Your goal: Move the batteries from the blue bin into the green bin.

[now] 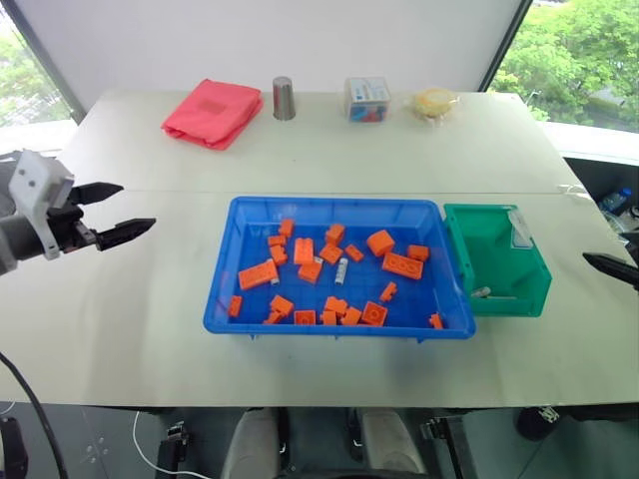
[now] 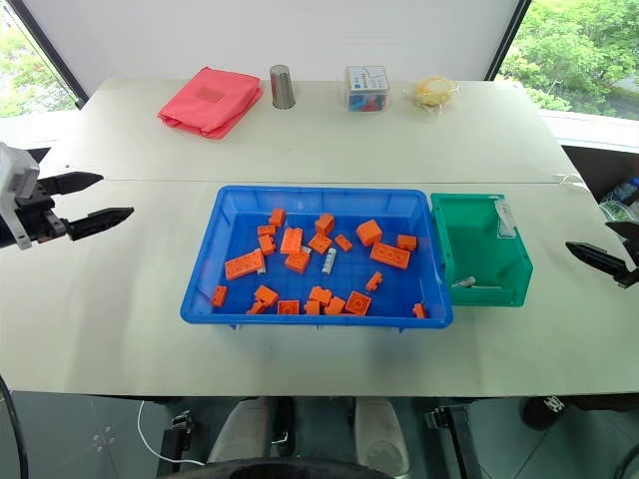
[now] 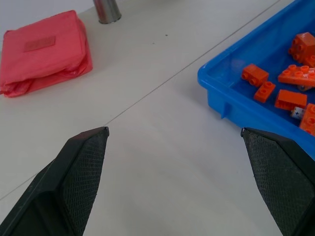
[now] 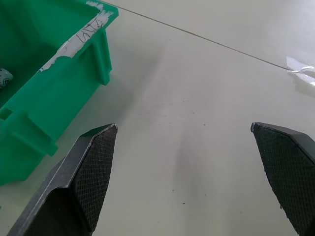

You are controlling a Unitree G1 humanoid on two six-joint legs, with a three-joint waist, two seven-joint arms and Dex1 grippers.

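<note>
Among the batteries showing, one battery (image 1: 341,270) is lying among the orange toy bricks (image 1: 401,264) near the middle of the blue bin (image 1: 240,215), and another battery (image 1: 481,292) is resting on the floor of the green bin (image 1: 534,289), at its near end. The green bin is sitting just beside the blue bin's right wall, with its white label (image 1: 520,230) at the far right corner. Both bins are standing on the pale surface (image 1: 150,329).

The left tool (image 1: 112,214) is hovering over bare surface well to the left of the blue bin, its two black fingers (image 3: 83,167) spread wide and grasping nothing. In the left wrist view the blue bin's corner is lying beyond the fingertips, with a battery end (image 3: 297,112) peeking between bricks.

The right tool (image 4: 184,162) is hanging over the surface to the right of the green bin, apart from it, released and empty, with its fingers (image 4: 93,172) standing wide. One dark fingertip is pointing toward the green bin in the head views.

Along the far edge of the surface a folded pink cloth (image 1: 212,112), a metal cup (image 1: 284,98), a small clear box (image 1: 366,99) and a yellowish wrapped item (image 1: 434,102) are sitting in a row.
</note>
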